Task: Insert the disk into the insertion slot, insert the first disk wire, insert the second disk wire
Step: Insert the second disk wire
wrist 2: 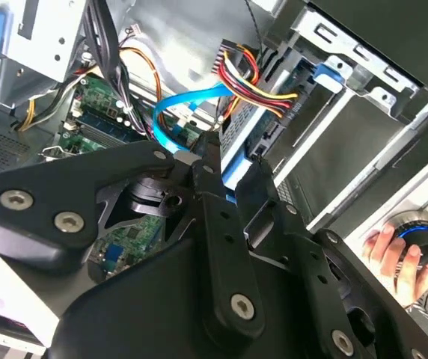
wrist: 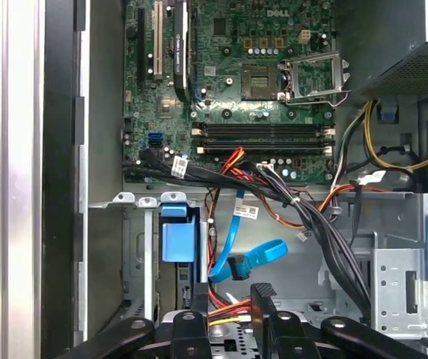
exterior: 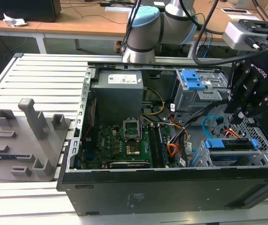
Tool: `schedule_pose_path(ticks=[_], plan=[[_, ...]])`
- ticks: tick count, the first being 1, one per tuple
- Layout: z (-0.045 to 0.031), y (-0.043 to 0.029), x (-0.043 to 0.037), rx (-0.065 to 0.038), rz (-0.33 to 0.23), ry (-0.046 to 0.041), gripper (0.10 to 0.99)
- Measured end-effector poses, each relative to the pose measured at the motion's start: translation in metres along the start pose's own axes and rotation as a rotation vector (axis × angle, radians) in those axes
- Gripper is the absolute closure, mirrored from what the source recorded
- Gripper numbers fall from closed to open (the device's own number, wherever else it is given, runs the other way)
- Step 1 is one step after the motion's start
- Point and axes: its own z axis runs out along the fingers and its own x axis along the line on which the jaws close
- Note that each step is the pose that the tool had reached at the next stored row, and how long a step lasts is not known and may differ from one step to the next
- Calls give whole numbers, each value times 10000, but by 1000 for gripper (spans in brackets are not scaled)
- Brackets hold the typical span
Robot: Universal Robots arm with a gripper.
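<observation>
The gripper [exterior: 231,118] hangs inside the open computer case [exterior: 171,187], above the cables beside the disk [exterior: 230,145]. Its 2 black fingers [wrist: 263,307] stand apart with nothing clamped between them. In the first wrist view the gap between them shows a bundle of red, yellow and black wires [wrist: 225,308].

The disk, with its blue rails, lies seated in the insertion slot [exterior: 249,131], the bay of the perforated grey cage in the case corner at the exterior view's right. The blue tab of its carrier [wrist: 178,239] shows in the first wrist view.

A blue cable [wrist: 263,254] loops just beside the disk, and its black end sits near the fingertips. I cannot tell whether it is plugged in. In the second wrist view the coloured wires [wrist 2: 263,86] run close by the disk's rear, and their connection cannot be made out either.

Beyond the disk, toward the arm's base, stands 1 taller solid grey cage with a blue latch [exterior: 195,86]. The motherboard [exterior: 124,140] lies further from the disk, toward the exterior view's left.

Outside the case wall near the disk, a person's hand [wrist 2: 382,250] holds a round knob with a blue ring [wrist 2: 417,238]. Well apart from the disk, at the exterior view's left, a grey fixture [exterior: 26,136] rests on the slatted table [exterior: 40,79].
</observation>
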Motion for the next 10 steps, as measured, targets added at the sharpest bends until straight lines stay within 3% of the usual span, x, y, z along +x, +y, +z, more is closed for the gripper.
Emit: schedule_pose_path(ticks=[4,8,10], plan=[[0,0,-11,0,-39,2,725],[1,0,-12,25,-1232,59,725],[8,16,-22,32,-1554,76,725]])
